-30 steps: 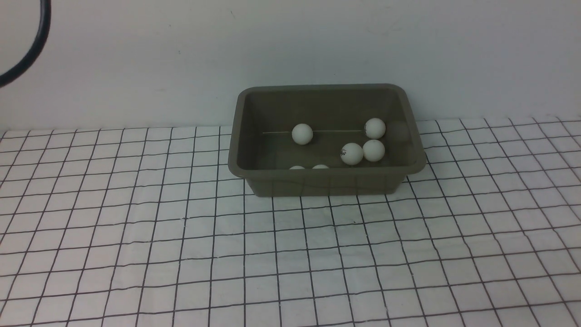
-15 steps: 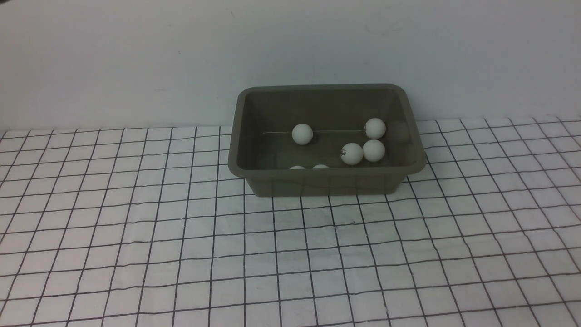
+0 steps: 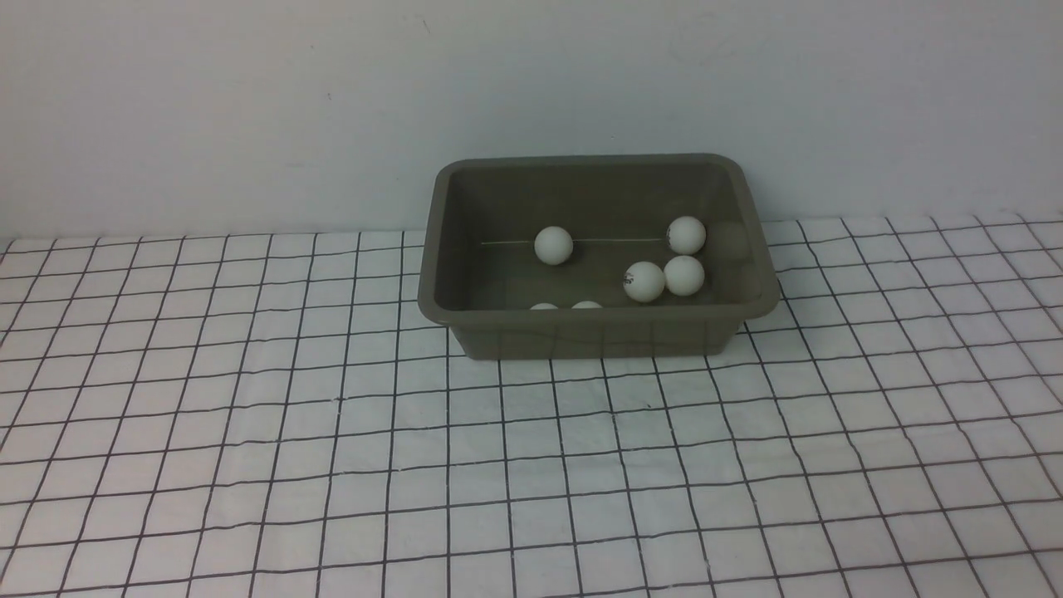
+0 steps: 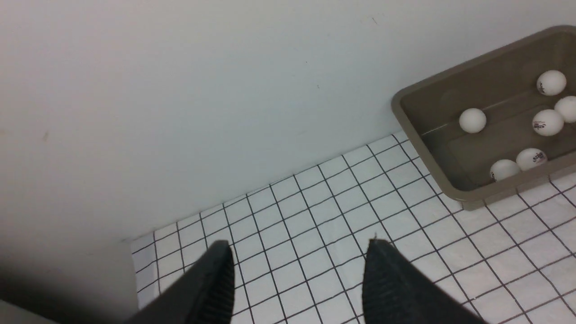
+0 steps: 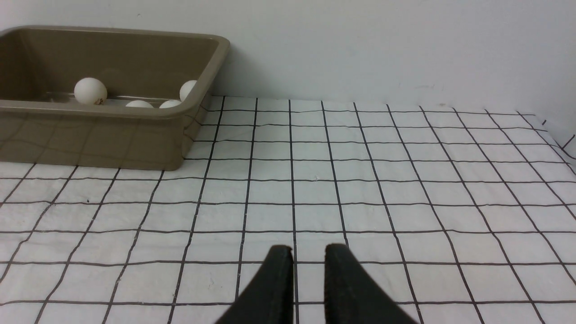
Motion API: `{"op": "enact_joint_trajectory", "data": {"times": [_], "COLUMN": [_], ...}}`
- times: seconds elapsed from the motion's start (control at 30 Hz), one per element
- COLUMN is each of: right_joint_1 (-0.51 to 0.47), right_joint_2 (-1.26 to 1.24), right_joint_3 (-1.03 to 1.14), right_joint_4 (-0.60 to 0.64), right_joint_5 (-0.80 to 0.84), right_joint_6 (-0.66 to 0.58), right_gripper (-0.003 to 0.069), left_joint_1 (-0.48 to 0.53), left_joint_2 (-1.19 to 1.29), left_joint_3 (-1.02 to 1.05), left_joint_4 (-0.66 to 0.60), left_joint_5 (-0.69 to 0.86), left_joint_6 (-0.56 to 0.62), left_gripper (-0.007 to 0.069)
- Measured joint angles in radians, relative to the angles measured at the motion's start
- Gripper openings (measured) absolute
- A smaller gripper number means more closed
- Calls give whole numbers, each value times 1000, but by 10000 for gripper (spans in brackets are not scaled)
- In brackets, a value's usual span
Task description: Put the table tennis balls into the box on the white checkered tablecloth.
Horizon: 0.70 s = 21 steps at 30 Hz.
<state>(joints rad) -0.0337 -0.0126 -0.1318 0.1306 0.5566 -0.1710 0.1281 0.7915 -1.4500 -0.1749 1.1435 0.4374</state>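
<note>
**Table tennis balls all in the box, both grippers empty**

Table tennis balls [image 3: 552,245] are nowhere on my near ground: the white checkered tablecloth [image 3: 332,465] fills the front view from 6 o'clock up past the centre and carries nothing but its black grid and a few wrinkles. Neither arm shows in that view. On my left wrist camera the left gripper [image 4: 299,265] hangs above bare cloth with its jaws wide apart and nothing between them. On my right wrist camera the right gripper [image 5: 308,258] sits low over the cloth with its jaws narrowed to a thin gap, also holding nothing.

Farther out, just above the centre of the front view, the box [image 3: 598,332] stands on the cloth close to the wall [image 3: 249,108]. I count six balls inside it. Two peek over the near rim at about 6 o'clock within the box. A touching pair lies toward 4 o'clock, one showing a dark logo. One lies alone toward 10 o'clock, and one sits at 2 o'clock, by the far right corner.
</note>
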Motion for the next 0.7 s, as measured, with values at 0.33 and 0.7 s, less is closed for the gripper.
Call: {"op": "enact_joint_trajectory", "data": {"times": [0.33, 0.7], "right_joint_1": [0, 0], "right_joint_2": [0, 0], "right_joint_3": [0, 0], "right_joint_4": [0, 0], "right_joint_5": [0, 0], "right_joint_6": [0, 0], "right_gripper": [97, 97], "left_joint_1": [0, 0], "left_joint_2": [-319, -398], "left_joint_3": [816, 1315], "left_joint_4": [-1, -3], "left_joint_5": [-524, -764], "left_joint_6": [-108, -194], "left_gripper": [352, 352]}}
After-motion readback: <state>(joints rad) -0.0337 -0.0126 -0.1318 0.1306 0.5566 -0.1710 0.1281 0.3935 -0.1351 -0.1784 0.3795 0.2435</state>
